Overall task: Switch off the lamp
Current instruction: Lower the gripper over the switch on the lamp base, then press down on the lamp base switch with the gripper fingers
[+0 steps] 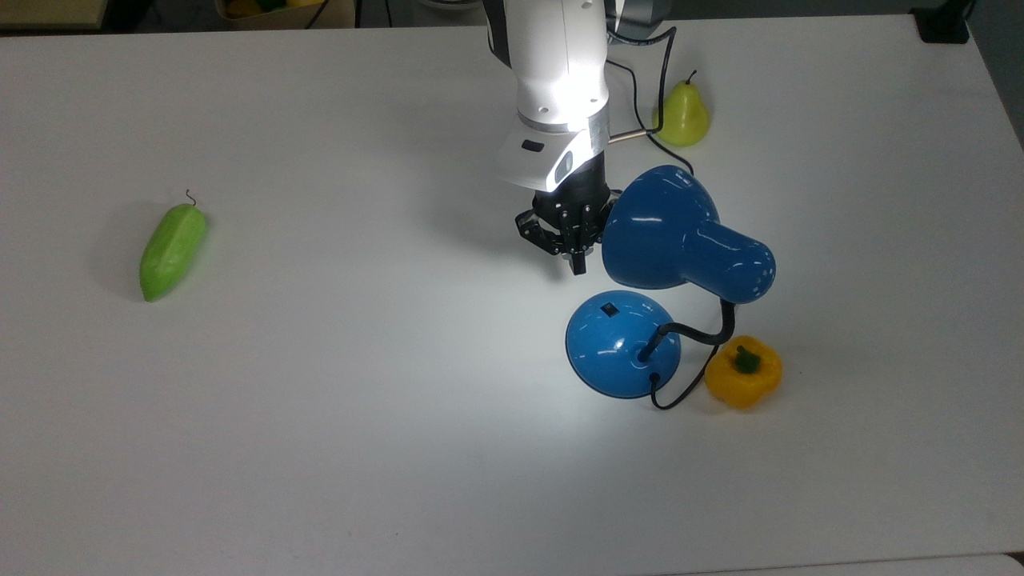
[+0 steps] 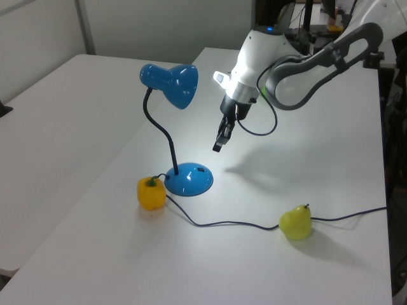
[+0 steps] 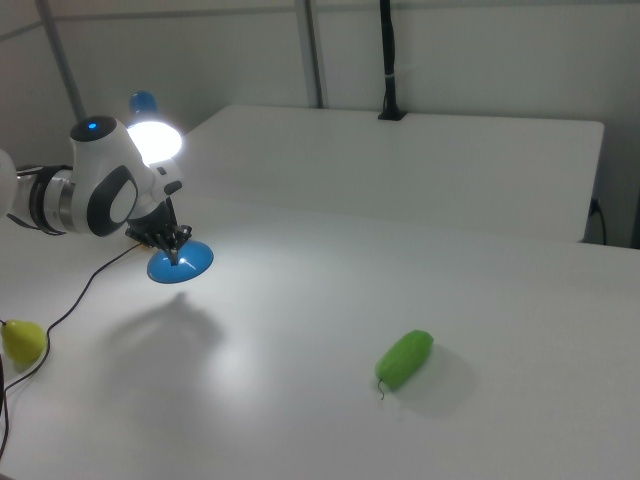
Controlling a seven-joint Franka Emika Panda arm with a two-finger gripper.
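Lamp (image 1: pixel 680 232) shade partly behind end effector (image 3: pixel 176 258), right view.

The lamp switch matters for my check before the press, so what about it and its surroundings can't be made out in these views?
- Switch rocker position: too small in the top view.
- Lamp switch in the right view: covered by the gripper.
- Yellow pepper: mostly hidden in the right view.
- Cord: lost from sight over the table's right edge in the left view.

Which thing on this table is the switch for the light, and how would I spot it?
Find the blue lamp on the white table and follow its black neck down to the round domed base. The switch is the small black square on that dome, its only dark mark besides the neck and cord.
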